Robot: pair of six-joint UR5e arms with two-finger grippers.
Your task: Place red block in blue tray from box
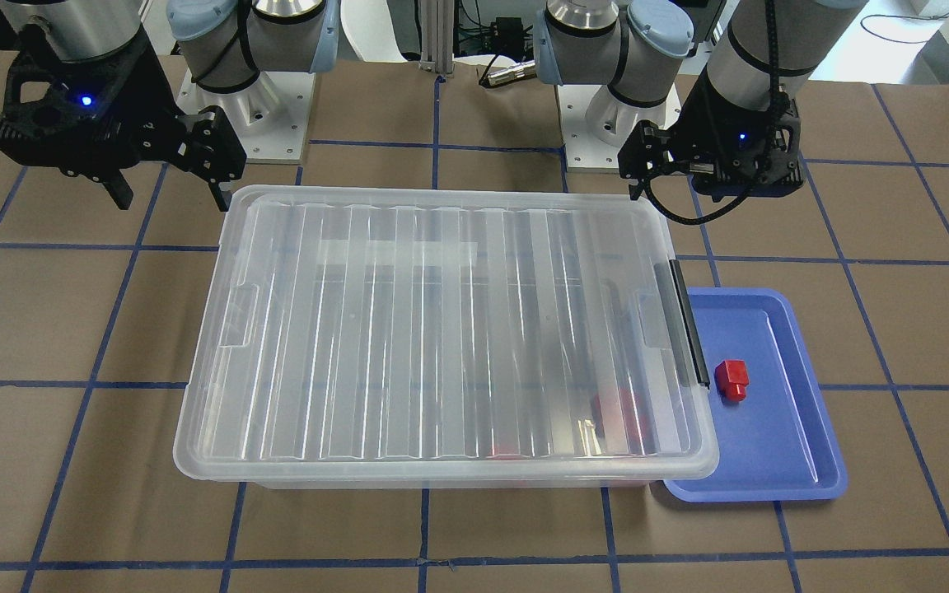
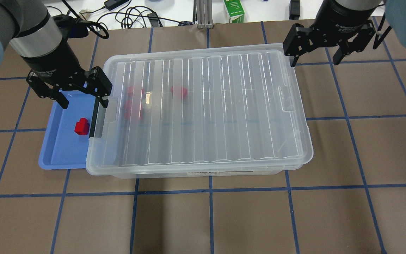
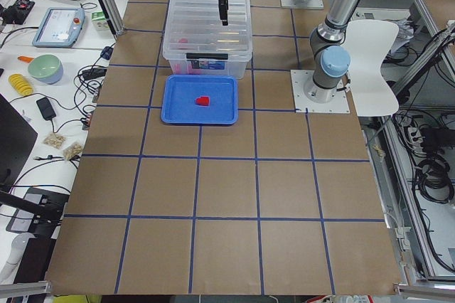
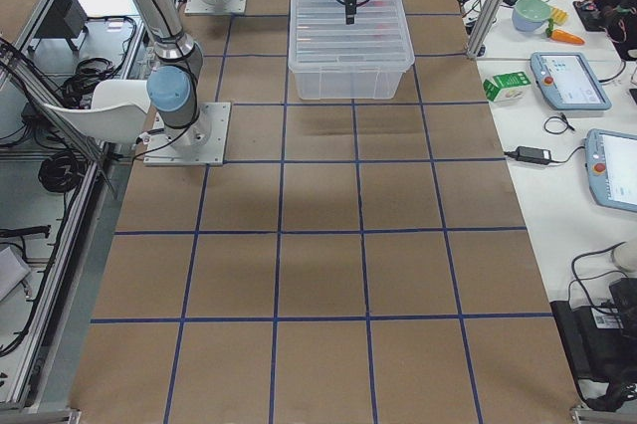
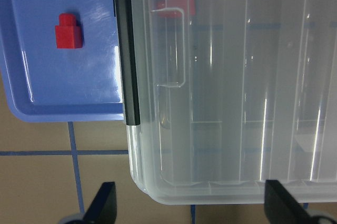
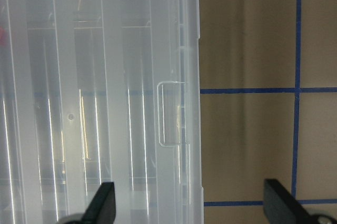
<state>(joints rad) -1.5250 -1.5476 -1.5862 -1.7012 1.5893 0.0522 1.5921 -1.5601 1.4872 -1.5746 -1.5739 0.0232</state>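
Red block (image 2: 81, 126) lies in the blue tray (image 2: 56, 155), on the tray floor near the side that faces the box (image 2: 203, 106). Nothing touches it. Stub end points away from the robot in the overhead view.

Tray sits on the table (image 2: 203, 218) just beside the box's short end, the one with the black latch bar (image 2: 93, 120). You can see the tray's edge run under the box's overhanging rim.

Box: ribbed clear lid (image 1: 441, 329) is on and lies flat. Through it you can make out more red blocks (image 2: 134, 106), blurred, clustered toward the latch end; the exact count cannot be told.

Left gripper (image 2: 82, 103): fingers spread wide, nothing between them. It hangs above the far end of the tray and the latch-side corner of the box, one finger over the tray, the other at the box rim. Your left wrist view shows both tips well apart with the box corner below.

Right gripper (image 2: 314, 62): fingers also spread, empty. It hangs over the opposite short end of the box, at the far corner, partly above bare table.
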